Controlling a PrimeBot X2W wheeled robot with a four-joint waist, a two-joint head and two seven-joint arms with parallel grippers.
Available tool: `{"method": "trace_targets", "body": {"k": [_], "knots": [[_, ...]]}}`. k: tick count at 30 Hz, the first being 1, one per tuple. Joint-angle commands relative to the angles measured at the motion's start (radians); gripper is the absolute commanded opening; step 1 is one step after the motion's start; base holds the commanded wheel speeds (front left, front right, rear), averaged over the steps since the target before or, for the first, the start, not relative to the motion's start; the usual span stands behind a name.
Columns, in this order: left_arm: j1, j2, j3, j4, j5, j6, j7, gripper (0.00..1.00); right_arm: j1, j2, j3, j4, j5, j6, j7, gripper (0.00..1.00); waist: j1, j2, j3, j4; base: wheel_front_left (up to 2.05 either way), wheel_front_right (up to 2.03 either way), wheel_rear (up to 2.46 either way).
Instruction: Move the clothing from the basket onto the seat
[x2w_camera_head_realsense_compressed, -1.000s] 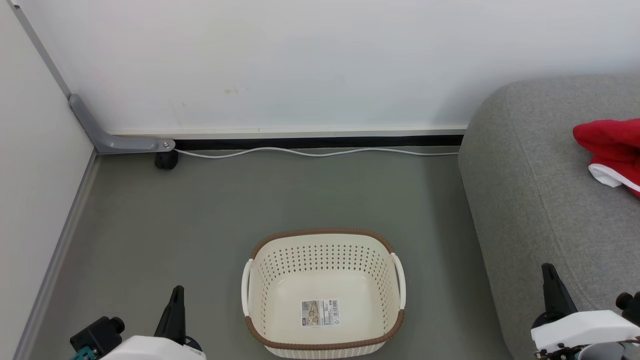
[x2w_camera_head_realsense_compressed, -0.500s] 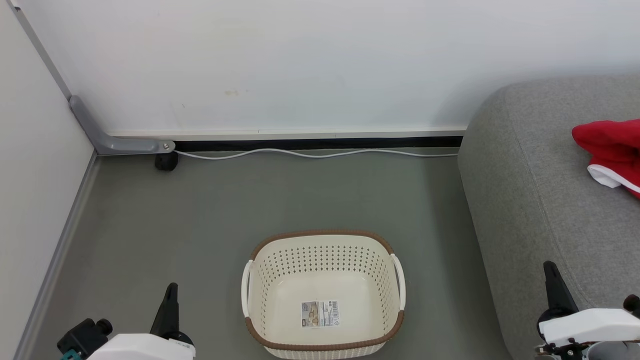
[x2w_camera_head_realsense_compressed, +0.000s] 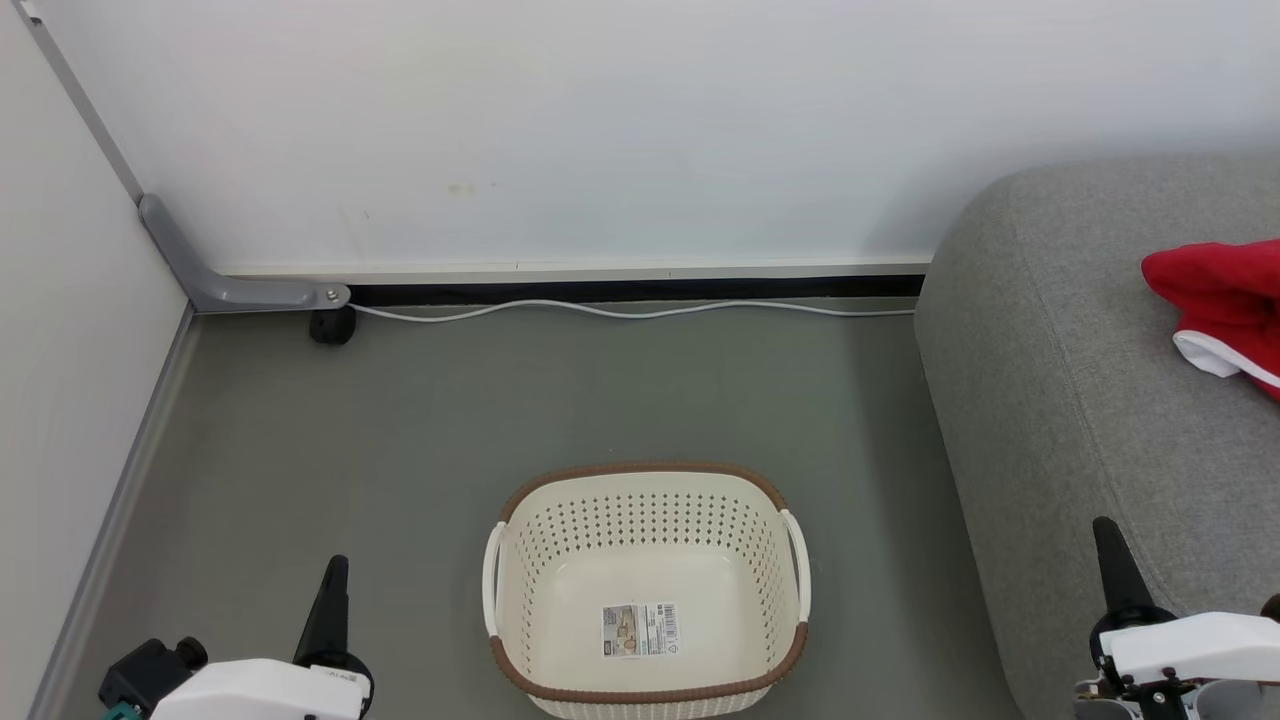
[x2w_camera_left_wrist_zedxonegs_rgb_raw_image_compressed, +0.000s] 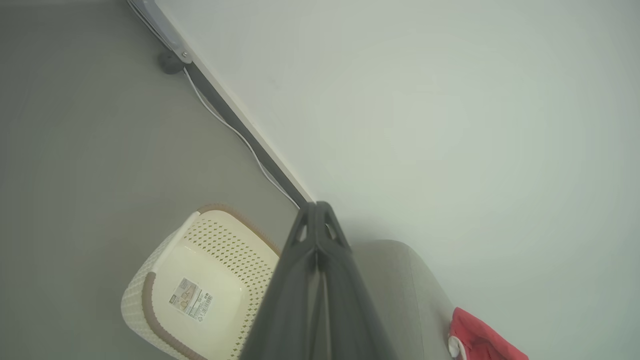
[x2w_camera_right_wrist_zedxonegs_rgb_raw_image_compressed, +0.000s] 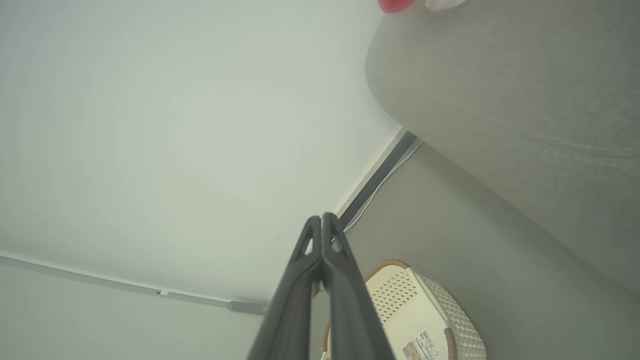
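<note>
The clothing (x2w_camera_head_realsense_compressed: 1225, 300) lies on the seat (x2w_camera_head_realsense_compressed: 1080, 400) at the far right, and the basket (x2w_camera_head_realsense_compressed: 640, 520) stands empty, near and central. Both claws are closed on nothing. The right gripper (x2w_camera_head_realsense_compressed: 1108, 540) is nearer the clothing, the left gripper (x2w_camera_head_realsense_compressed: 333, 575) well apart.

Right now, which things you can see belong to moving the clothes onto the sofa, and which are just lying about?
Job: red clothing, lying on the grey sofa; cream laundry basket, holding just its paper label.
Lying about: white cable along the wall's foot; grey bracket in the corner; small black knob beside it.
</note>
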Motion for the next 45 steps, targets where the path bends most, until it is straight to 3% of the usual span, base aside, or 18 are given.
{"method": "trace_targets", "body": {"k": [1, 45], "knots": [[-0.059, 0.010, 0.029, -0.032, -0.031, -0.011, 0.006, 0.00, -0.027, -0.008, 0.010, -0.038, 0.030, 0.003, 0.010, 0.00, -0.0001, -0.0001, 0.000, 0.000, 0.00, 0.00, 0.00], [-0.092, 0.014, 0.108, -0.087, -0.514, -0.054, 0.135, 0.00, -0.026, 0.006, -0.033, -0.115, 0.514, 0.004, 0.139, 0.00, -0.0001, -0.0001, -0.012, -0.003, 0.00, 0.00, 0.00]]}}
